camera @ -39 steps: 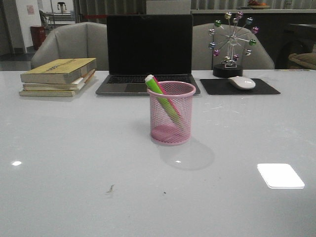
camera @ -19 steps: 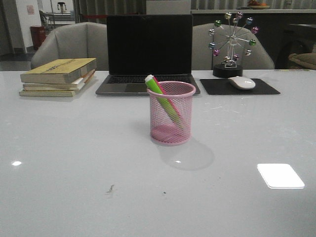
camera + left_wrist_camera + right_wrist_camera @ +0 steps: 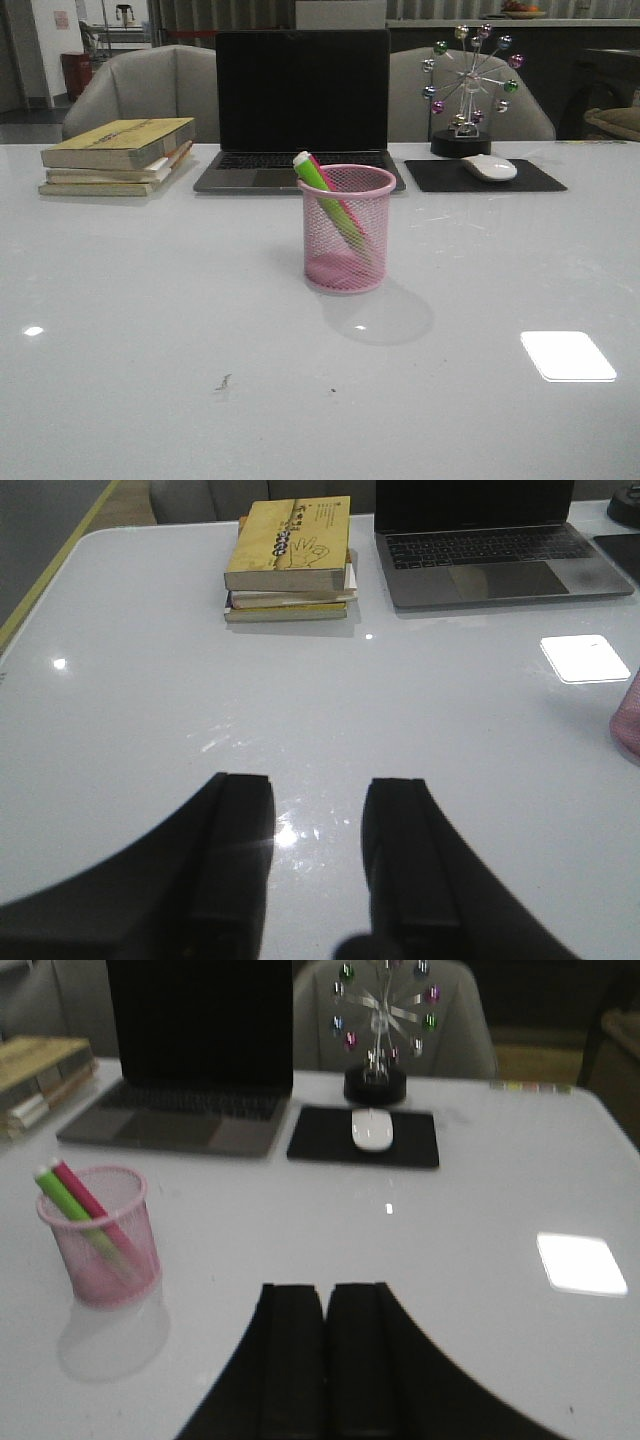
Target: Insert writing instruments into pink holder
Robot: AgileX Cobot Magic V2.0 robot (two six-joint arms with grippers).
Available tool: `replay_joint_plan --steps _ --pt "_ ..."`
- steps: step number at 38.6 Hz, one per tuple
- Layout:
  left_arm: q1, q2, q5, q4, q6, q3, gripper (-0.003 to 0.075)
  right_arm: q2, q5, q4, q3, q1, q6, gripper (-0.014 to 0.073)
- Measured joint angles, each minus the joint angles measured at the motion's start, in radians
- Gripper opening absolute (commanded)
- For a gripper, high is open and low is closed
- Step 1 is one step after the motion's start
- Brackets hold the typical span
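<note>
Green highlighter marker [image 3: 322,197] and pink marker [image 3: 88,1203] lean inside the pink wire-mesh holder [image 3: 347,229]; left fingers [image 3: 318,855] released, right fingers [image 3: 325,1360] clenched empty, nearer.

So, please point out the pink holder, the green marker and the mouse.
pink holder [image 3: 347,262], front view, on the mesh wall.
green marker [image 3: 318,180], front view, on the part above the rim.
mouse [image 3: 373,1128], right wrist view, on its top.
</note>
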Motion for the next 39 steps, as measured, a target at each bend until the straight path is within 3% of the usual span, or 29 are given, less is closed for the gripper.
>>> replay_joint_plan --steps 6,21,22,39 --pt "0.000 0.000 0.000 0.000 0.000 0.000 0.0299 -0.144 -0.194 0.018 0.134 0.000 -0.049 0.0050" --pt "0.000 0.000 -0.002 0.000 0.000 0.000 0.0299 -0.210 -0.384 0.117 0.375 -0.095 -0.087 0.0050" --pt "0.000 0.000 -0.002 0.000 0.000 0.000 0.0299 -0.210 -0.263 0.121 0.411 -0.095 -0.089 0.0050" --pt "0.000 0.000 -0.002 0.000 0.000 0.000 0.0299 -0.210 -0.261 0.121 0.411 -0.095 -0.089 0.0050"
